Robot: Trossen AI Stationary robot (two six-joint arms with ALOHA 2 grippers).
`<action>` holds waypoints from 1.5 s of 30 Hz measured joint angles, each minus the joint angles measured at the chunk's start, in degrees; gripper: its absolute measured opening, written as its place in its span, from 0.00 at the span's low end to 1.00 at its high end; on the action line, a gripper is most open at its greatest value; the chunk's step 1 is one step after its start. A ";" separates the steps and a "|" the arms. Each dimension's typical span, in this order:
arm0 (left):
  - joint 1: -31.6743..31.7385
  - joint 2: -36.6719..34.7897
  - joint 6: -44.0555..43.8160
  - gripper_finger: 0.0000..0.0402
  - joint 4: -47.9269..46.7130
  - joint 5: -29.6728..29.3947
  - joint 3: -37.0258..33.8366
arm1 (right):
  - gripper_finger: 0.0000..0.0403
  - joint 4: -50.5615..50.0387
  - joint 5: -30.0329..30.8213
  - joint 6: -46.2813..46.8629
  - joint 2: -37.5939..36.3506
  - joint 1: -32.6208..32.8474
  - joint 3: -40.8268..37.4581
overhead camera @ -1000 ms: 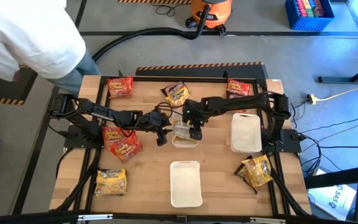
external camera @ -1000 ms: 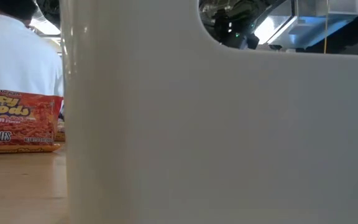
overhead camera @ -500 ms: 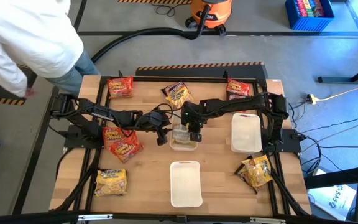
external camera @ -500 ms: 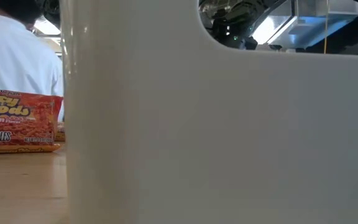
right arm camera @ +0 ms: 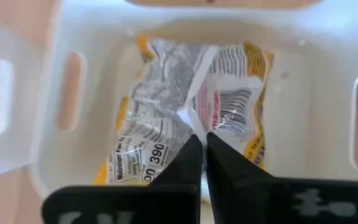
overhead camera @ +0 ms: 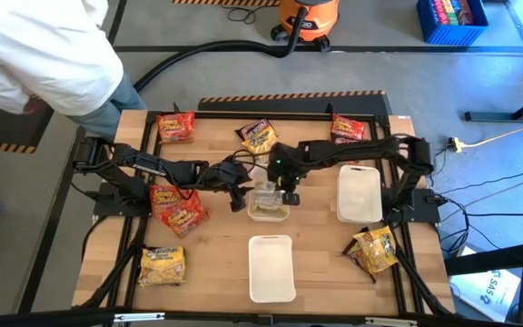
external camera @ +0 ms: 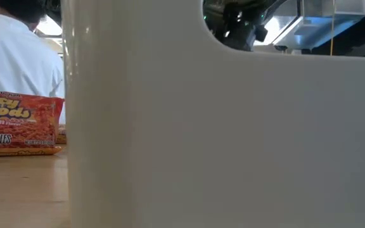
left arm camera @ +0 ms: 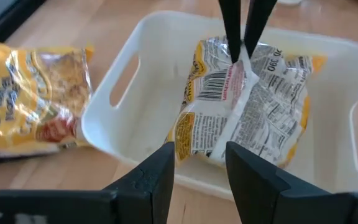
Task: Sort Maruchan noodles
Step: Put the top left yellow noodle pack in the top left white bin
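The table [overhead camera: 216,245] is light wood with a matt grain. The trays [overhead camera: 271,268] are smooth white plastic. The noodle packets [right arm camera: 191,118] are crinkly, glossy plastic.

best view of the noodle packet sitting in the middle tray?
Left wrist view: the yellow noodle packet lies face-down in the white tray, the right claw pinching its seam. Right wrist shows it too; high view shows it small; low view nothing.

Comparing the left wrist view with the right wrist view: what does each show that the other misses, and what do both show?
Only the left wrist view shows a yellow packet lying on the wood outside the tray, and the left pincer open just short of the tray. Only the right wrist view looks straight down into the tray. Both show the white tray holding a face-down yellow noodle packet, with the right pincer shut on its raised back seam.
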 joint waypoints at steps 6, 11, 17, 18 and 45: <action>0.02 -0.02 2.08 0.34 -0.87 0.35 2.96 | 0.00 -1.33 -1.30 -0.99 -5.14 -2.53 0.07; 0.03 -0.03 2.72 0.34 -1.91 0.37 4.67 | 0.00 -2.64 -2.26 -2.14 -8.90 -4.92 0.06; 0.03 -0.09 2.70 0.34 -1.94 0.36 4.92 | 0.00 -4.60 -2.72 -4.52 -10.51 -7.24 0.06; 0.02 -0.10 2.70 0.34 -1.95 0.18 4.92 | 0.00 -5.27 -2.63 -4.97 -10.47 -7.64 0.05; -0.91 2.14 28.64 0.51 3.49 -5.11 4.92 | 0.00 -7.71 -1.09 -6.36 -11.52 -8.11 -0.86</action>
